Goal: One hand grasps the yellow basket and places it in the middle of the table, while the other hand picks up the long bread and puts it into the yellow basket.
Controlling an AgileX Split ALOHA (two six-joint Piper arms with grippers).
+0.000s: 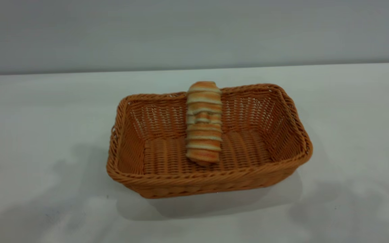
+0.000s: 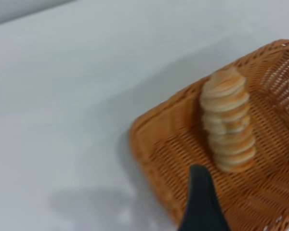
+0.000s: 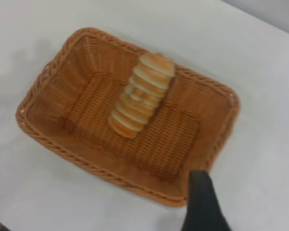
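Since the long bread (image 1: 204,123) already lies in the yellow basket (image 1: 167,177), propped against its far wall mid-table (image 1: 46,108), both placements look done. Bread probably light, soft — grip mid-length, gently; basket stiff at its rim. Gripper openings — cannot tell.

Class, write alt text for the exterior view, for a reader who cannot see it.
A striped long bread lies inside a yellow basket, its far end propped on the back rim and its near end down on the ribbed bottom. The basket sits near the middle of a white table. No robot arm or gripper appears in this view.
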